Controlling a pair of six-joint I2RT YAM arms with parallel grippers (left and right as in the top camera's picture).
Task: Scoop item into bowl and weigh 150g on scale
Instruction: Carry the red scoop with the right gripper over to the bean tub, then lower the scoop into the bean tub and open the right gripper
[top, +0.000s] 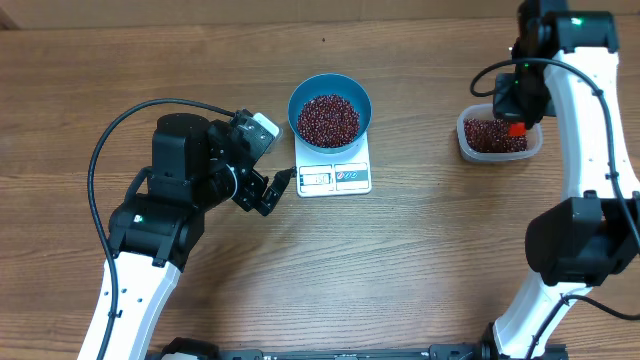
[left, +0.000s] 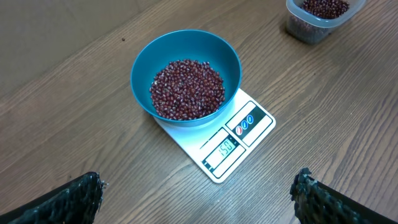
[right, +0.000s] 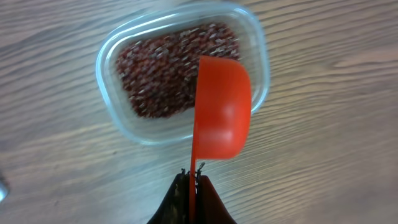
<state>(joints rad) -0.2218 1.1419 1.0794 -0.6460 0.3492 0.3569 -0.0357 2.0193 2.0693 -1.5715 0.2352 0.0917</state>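
A heap of dark red-brown beans (top: 328, 119) (left: 188, 88) fills the blue bowl (top: 330, 83) (left: 144, 62), which stands on the white scale (top: 334, 178) (left: 239, 140); its display shows digits. My left gripper (top: 276, 190) (left: 198, 196) hangs open just left of the scale, nothing between its fingers. My right gripper (right: 193, 179) is shut on the handle of an orange scoop (right: 221, 112) (top: 517, 128), held over a clear tub (top: 465, 146) (right: 109, 106) holding more beans. The scoop shows its outside; its contents are hidden.
The wooden table (top: 420, 260) runs around everything. The right arm (top: 585, 200) stretches along the right edge and the left arm's base (top: 150, 250) sits at lower left. A black cable (top: 110, 140) loops left of the left arm.
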